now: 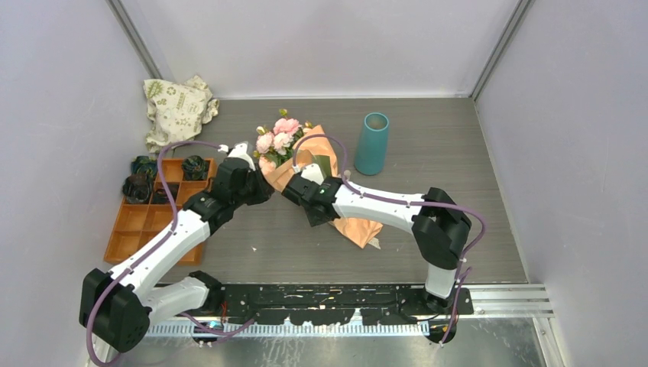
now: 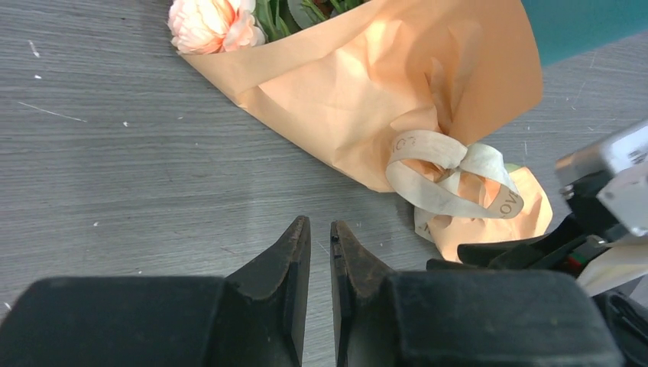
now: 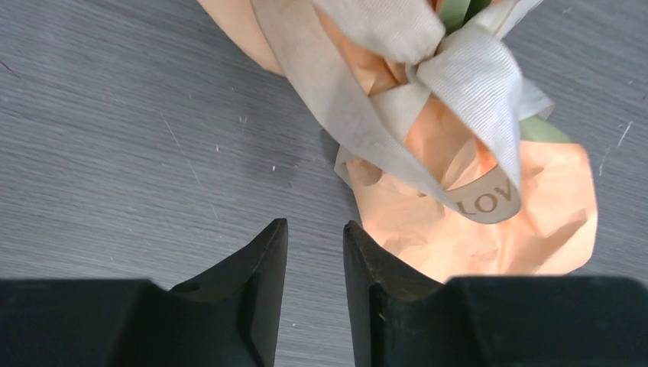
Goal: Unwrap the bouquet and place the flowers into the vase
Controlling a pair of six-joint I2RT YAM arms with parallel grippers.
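Where the grey wood-grain desk [image 1: 474,235] meets pale lilac walls [image 1: 306,38], a white cloth bag [image 1: 176,107] printed with green leaves slumps at 10 o'clock. An orange tray [image 1: 126,241] sits at 9 o'clock, with dark green rosettes [image 1: 195,167] in its far compartments. The vase [image 1: 372,144] stands upright at 1 o'clock, apart from the bouquet [image 2: 367,92], which lies at the desk's centre, its flowers [image 1: 277,138] pointing to 11 o'clock and its narrow end to 5 o'clock. The beige ribbon [image 3: 458,84] is tied in a bow; one loop reads "LOV", the rest curling out of sight. The left pincer [image 2: 320,237] and right pincer [image 3: 315,237] hover beside the bow, jaws narrowly parted, gripping nothing.
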